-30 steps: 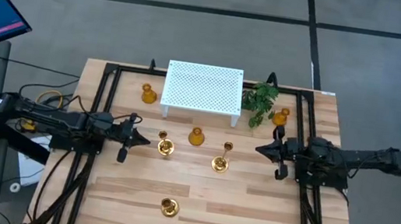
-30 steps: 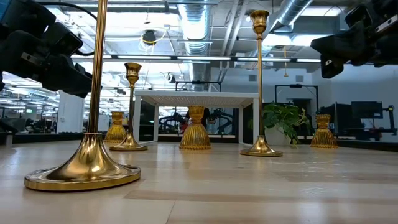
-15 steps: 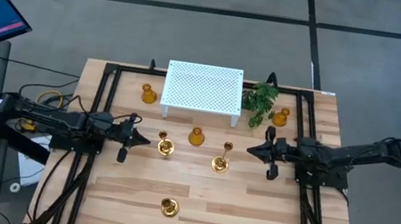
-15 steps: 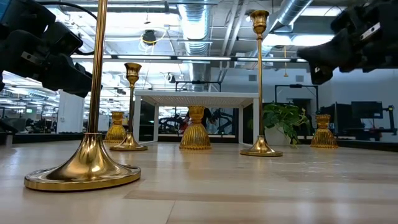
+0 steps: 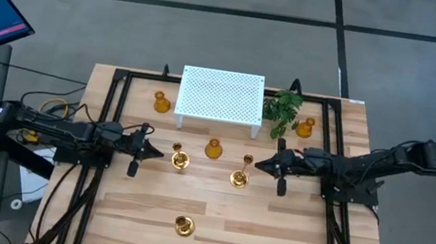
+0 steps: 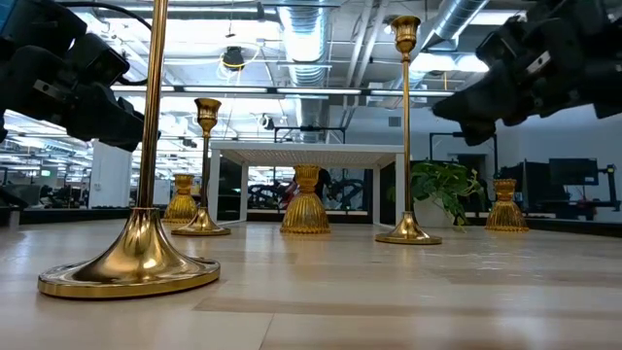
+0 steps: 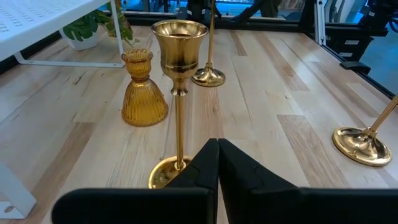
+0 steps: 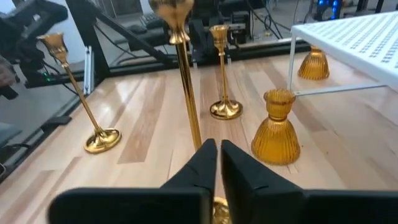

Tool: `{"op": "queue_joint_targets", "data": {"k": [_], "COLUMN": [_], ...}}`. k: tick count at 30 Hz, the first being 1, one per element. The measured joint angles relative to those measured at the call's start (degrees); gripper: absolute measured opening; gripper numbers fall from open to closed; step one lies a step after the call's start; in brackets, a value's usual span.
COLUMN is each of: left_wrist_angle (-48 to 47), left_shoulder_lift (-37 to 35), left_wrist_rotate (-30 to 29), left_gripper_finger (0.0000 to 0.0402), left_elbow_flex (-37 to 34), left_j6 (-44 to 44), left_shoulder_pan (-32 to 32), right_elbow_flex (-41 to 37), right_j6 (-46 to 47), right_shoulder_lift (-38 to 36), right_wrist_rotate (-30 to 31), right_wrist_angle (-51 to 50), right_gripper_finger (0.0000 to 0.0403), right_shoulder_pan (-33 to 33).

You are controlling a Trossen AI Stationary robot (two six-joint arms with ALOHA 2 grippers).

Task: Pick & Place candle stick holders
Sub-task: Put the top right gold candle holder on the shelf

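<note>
Six gold candle stick holders stand upright on their round bases on the wooden table. Tall thin ones stand at centre left (image 5: 180,160), centre right (image 5: 239,176) and near the front edge (image 5: 183,226). Squat ribbed ones (image 5: 305,127) stand at the far left (image 5: 162,101), in the centre (image 5: 213,149) and by the plant. My left gripper (image 5: 159,153) is shut and empty, just left of the centre-left tall holder (image 7: 180,93). My right gripper (image 5: 260,165) is shut and empty, just right of the centre-right tall holder (image 8: 185,87), above the table in the low view (image 6: 465,105).
A white perforated stand (image 5: 221,97) stands at the far middle on thin legs, with a green plant sprig (image 5: 283,110) to its right. Black frame rails (image 5: 107,123) run along the table's left and right sides. Bare wood lies along the near edge around the front holder.
My right gripper has gone toward the table's left edge, from the right rail to just right of the centre-right tall holder. The holders have stayed in place.
</note>
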Motion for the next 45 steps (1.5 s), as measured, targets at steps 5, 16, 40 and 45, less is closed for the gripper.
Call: {"op": "queue_joint_targets", "data": {"k": [5, 16, 40, 45], "left_wrist_angle": [0.0, 0.0, 0.0, 0.0], "left_shoulder_lift": [0.0, 0.0, 0.0, 0.0], "left_wrist_rotate": [0.0, 0.0, 0.0, 0.0], "left_gripper_finger": [0.0008, 0.0008, 0.0008, 0.0008], "left_elbow_flex": [0.0, 0.0, 0.0, 0.0], "left_j6": [0.0, 0.0, -0.2, -0.2], "left_shoulder_pan": [0.0, 0.0, 0.0, 0.0], "right_elbow_flex": [1.8, 8.0, 13.3, 13.3], "right_j6": [0.0, 0.0, -0.1, -0.9], "right_shoulder_lift": [3.0, 11.6, 13.4, 9.6], "right_wrist_rotate": [0.0, -0.2, 0.2, 1.7], "right_wrist_angle": [-0.1, 0.0, -6.0, -6.3], "right_gripper_finger": [0.0098, 0.0223, 0.0051, 0.0010], "right_shoulder_pan": [0.0, 3.1, 2.1, 1.9]}}
